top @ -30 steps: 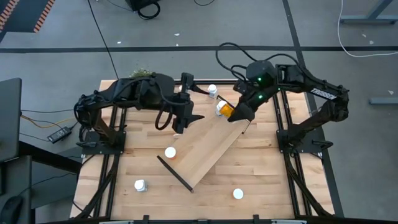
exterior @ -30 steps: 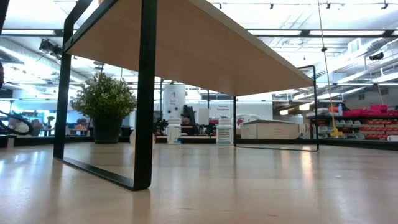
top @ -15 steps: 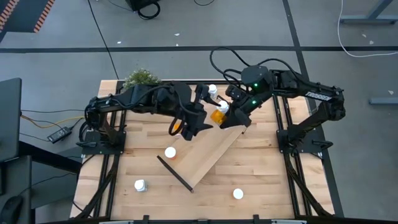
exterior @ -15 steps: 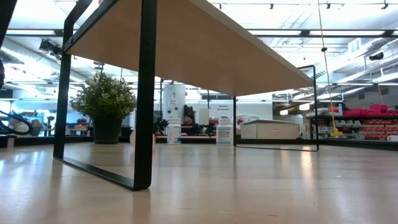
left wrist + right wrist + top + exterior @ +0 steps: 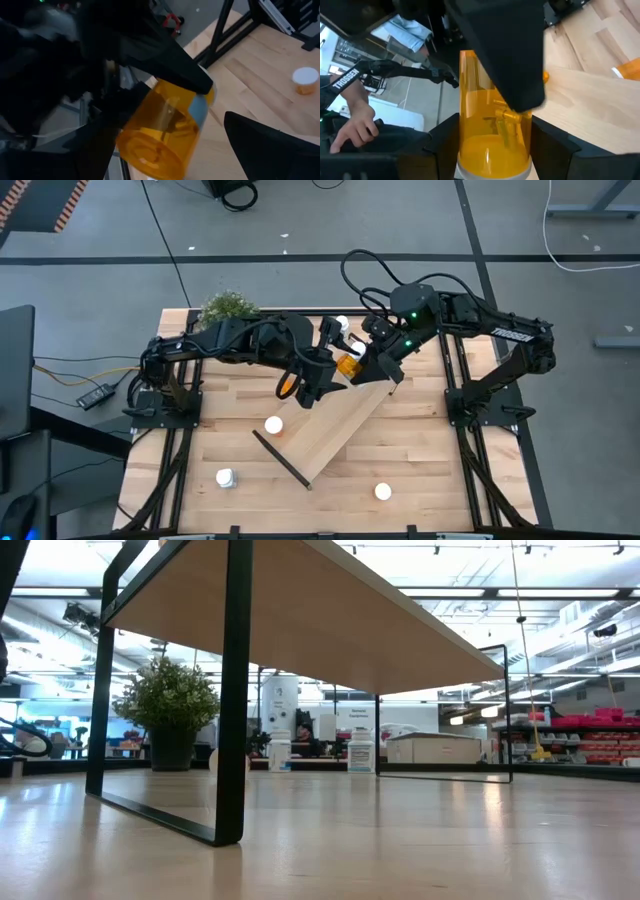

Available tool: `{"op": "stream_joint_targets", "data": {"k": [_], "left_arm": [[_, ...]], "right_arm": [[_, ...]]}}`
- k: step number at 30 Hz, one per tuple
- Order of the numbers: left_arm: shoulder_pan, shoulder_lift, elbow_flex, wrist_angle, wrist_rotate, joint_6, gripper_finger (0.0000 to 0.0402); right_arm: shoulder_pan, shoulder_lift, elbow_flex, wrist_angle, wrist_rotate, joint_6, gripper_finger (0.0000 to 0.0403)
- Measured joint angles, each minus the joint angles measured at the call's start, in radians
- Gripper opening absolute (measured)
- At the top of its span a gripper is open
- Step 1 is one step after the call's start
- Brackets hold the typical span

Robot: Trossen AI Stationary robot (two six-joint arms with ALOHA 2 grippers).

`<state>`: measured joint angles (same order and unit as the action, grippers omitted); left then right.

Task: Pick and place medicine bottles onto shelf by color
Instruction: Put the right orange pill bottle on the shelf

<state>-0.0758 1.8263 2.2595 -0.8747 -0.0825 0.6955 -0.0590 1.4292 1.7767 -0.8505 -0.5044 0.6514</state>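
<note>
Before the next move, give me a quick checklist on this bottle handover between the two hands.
1. Right hand grips the orange bottle: ok.
2. Left hand straddles that bottle, a finger on each side: ok.
3. Left hand closed on the bottle: not ok, it is open, with a gap showing in the left wrist view.
4. Bare space on the shelf below: ok.
5. Loose bottle beside the shelf is away from both arms: ok.

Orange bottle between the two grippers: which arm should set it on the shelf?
Right, probably. The right gripper is shut on the orange bottle above the shelf's far end; the left gripper looks open around it.
</note>
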Motion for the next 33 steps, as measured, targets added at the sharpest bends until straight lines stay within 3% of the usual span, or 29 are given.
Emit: {"op": "stream_joint_targets", "data": {"k": [16, 25, 33], "left_arm": [[-0.001, -0.007, 0.000, -0.022, -0.099, -0.003, 0.0232], [-0.001, -0.008, 0.000, -0.032, -0.122, -0.003, 0.0220], [0.000, -0.008, 0.000, -0.036, -0.159, -0.036, 0.0203]], "right_arm": [[-0.038, 0.000, 0.000, -0.022, -0.003, -0.006, 0.0211], [-0.038, 0.000, 0.000, -0.022, 0.017, -0.031, 0.0216], [-0.040, -0.009, 0.001, 0.007, 0.063, -0.037, 0.0272]]}}
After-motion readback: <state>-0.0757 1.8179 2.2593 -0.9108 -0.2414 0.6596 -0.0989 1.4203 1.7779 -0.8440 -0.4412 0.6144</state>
